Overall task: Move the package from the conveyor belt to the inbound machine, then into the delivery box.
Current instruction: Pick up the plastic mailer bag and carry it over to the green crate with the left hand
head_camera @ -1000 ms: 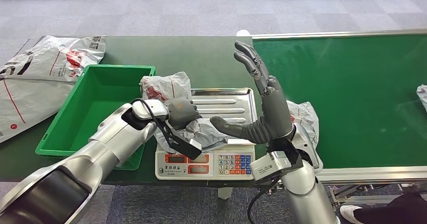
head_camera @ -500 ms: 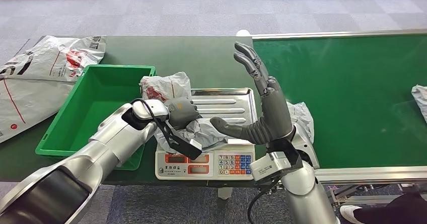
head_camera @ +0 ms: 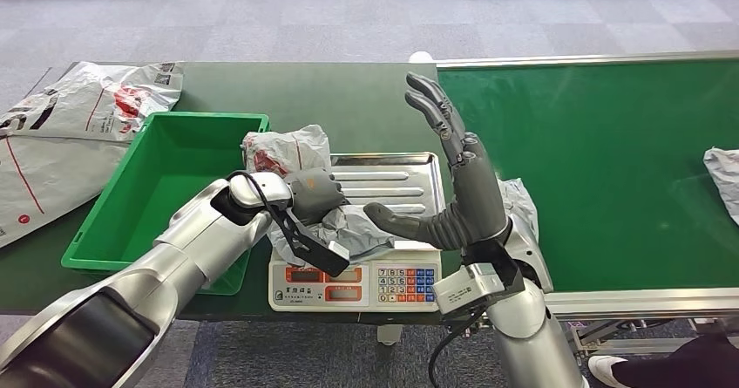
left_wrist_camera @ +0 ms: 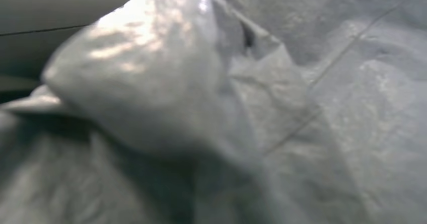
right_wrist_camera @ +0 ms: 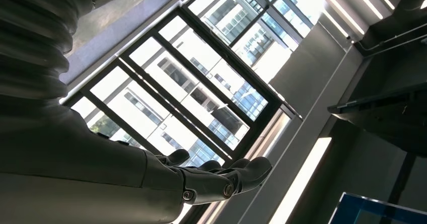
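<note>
Package (head_camera: 349, 227) on scale (head_camera: 375, 231), bin (head_camera: 113, 222) left, belt (head_camera: 610, 170) right.

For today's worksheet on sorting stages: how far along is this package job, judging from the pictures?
Done: the grey package is off the green conveyor belt and lies on the weighing scale's metal tray. In hand: the left robot hand rests on the package there, while the right robot hand is raised, open and empty. Left: moving it into the green delivery box.
</note>
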Robot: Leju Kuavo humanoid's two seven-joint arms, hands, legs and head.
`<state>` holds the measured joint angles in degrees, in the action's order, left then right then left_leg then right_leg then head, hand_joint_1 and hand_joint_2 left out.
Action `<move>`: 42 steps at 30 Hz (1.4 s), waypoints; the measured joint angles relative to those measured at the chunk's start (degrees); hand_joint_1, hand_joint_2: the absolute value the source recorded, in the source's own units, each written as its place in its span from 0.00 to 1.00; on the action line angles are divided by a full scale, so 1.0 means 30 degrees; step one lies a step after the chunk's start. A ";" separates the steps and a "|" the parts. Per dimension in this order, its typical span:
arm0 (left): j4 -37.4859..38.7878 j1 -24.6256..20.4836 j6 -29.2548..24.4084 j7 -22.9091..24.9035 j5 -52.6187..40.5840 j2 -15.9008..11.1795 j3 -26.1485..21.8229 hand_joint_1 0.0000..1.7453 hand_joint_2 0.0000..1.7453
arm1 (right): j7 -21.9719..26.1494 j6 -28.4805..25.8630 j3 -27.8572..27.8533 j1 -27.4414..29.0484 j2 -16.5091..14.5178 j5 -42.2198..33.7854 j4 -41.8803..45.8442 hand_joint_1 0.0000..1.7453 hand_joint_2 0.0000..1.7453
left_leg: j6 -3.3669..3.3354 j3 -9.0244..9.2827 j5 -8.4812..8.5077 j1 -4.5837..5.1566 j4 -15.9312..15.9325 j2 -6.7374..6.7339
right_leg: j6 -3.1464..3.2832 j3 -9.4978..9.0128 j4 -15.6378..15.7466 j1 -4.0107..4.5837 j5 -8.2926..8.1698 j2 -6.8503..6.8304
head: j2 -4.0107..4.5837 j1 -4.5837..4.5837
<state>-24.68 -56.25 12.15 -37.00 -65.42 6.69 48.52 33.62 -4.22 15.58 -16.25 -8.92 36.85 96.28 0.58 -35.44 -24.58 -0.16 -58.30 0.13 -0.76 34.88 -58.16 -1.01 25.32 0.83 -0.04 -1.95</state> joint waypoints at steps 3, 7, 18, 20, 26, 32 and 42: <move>0.0000 0.0000 0.0000 0.0000 0.0000 0.0000 0.0002 1.00 1.00 | 0.0000 0.0000 0.0000 0.0001 0.0000 0.0000 0.0000 0.00 1.00 | 0.0000 0.0000 0.0000 0.0000 0.0000 0.0000 | 0.0000 0.0000 0.0000 0.0000 0.0000 0.0000 | 0.0000 0.0000; 0.0002 0.0000 0.0000 0.0000 0.0000 0.0000 -0.0002 1.00 1.00 | 0.0000 0.0000 0.0000 0.0002 0.0000 0.0000 0.0007 0.00 1.00 | 0.0000 0.0000 0.0000 0.0000 0.0000 0.0000 | 0.0000 0.0000 0.0000 0.0000 0.0000 0.0000 | 0.0000 0.0000; 0.0011 0.0000 0.0000 0.0000 0.0000 0.0000 0.0000 1.00 1.00 | 0.0000 0.0000 -0.0004 0.0005 0.0000 0.0000 0.0036 0.00 1.00 | 0.0000 0.0000 0.0000 0.0000 0.0000 0.0000 | 0.0000 0.0000 0.0000 0.0000 0.0000 0.0000 | 0.0000 0.0000; 0.0015 -0.0001 0.0000 0.0000 0.0000 0.0000 0.0000 1.00 1.00 | 0.0000 0.0000 -0.0007 0.0005 0.0000 0.0000 0.0036 0.00 1.00 | 0.0000 0.0000 0.0000 0.0000 0.0000 0.0000 | 0.0000 0.0000 0.0000 0.0000 0.0000 0.0000 | 0.0000 0.0000; 0.0015 -0.0001 0.0002 0.0000 0.0000 0.0000 0.0002 1.00 1.00 | 0.0000 0.0000 -0.0007 0.0005 0.0000 0.0000 0.0036 0.00 1.00 | 0.0000 0.0000 0.0000 0.0000 0.0000 0.0000 | 0.0000 0.0000 0.0000 0.0000 0.0000 0.0000 | 0.0000 0.0000; 0.0015 0.0000 0.0000 0.0000 0.0000 0.0000 0.0002 1.00 1.00 | 0.0000 0.0000 -0.0007 0.0006 0.0000 0.0000 0.0040 0.00 1.00 | 0.0000 0.0000 0.0000 0.0000 0.0000 0.0000 | 0.0000 0.0000 0.0000 0.0000 0.0000 0.0000 | 0.0000 0.0000; -0.0287 -0.0760 -0.4701 0.5374 -0.2792 -0.2049 -0.0800 1.00 1.00 | 0.0656 0.2001 -0.0202 -0.0003 -0.0175 -0.1322 0.0024 0.00 1.00 | 0.0057 -0.0058 0.0036 -0.0028 0.0010 -0.0146 | 0.0089 0.0099 -0.0024 0.0047 -0.0068 0.0112 | 0.0000 0.0022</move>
<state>-25.54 -58.53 -1.95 -20.88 -73.79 0.54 46.12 35.58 1.79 14.98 -16.26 -9.44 32.88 96.35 0.76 -35.62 -24.47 -0.25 -58.27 -0.30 -0.50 35.18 -58.23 -0.87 25.11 1.16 -0.04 -1.88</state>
